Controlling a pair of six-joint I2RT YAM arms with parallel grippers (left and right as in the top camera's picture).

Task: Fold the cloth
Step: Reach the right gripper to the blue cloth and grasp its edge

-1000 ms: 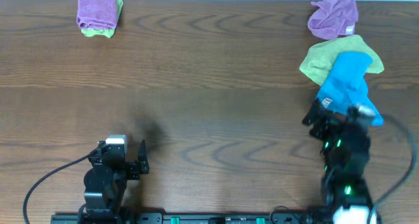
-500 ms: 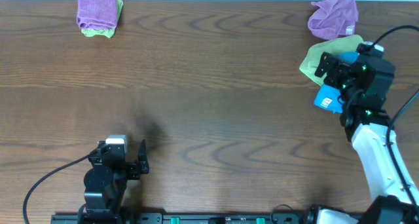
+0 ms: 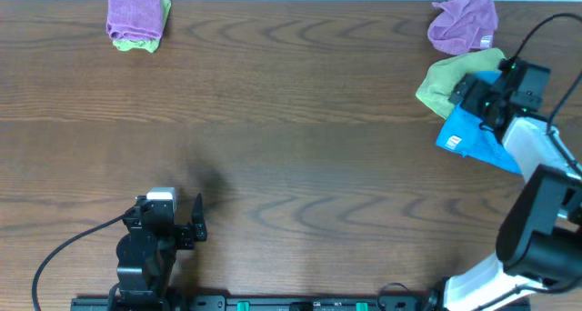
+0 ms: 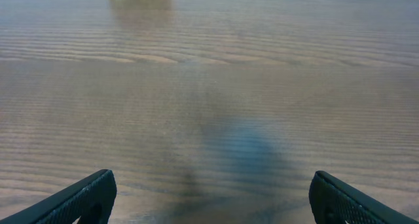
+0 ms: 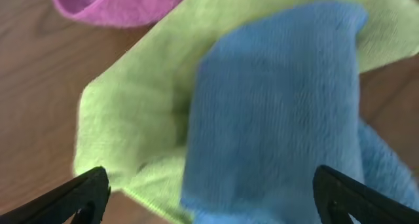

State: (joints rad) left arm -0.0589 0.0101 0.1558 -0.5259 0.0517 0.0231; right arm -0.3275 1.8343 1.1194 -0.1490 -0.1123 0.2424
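Note:
The sky-blue cloth (image 3: pixel 471 135) lies crumpled at the right side of the table, partly over a lime-green cloth (image 3: pixel 446 80); its white label shows at the near edge. My right gripper (image 3: pixel 480 95) hovers over both, open, with the blue cloth (image 5: pixel 281 112) and the green cloth (image 5: pixel 141 112) between its spread fingers (image 5: pixel 209 204). My left gripper (image 3: pixel 178 222) is open and empty near the front left, above bare wood (image 4: pixel 209 198).
A crumpled purple cloth (image 3: pixel 464 22) lies at the back right, also in the right wrist view (image 5: pixel 111 4). A folded purple cloth on a green one (image 3: pixel 136 18) sits at the back left. The table's back edge is near both.
My right arm swung from the front of the table out over the blue and green cloths, then shifted slightly farther right. The left arm has not moved.

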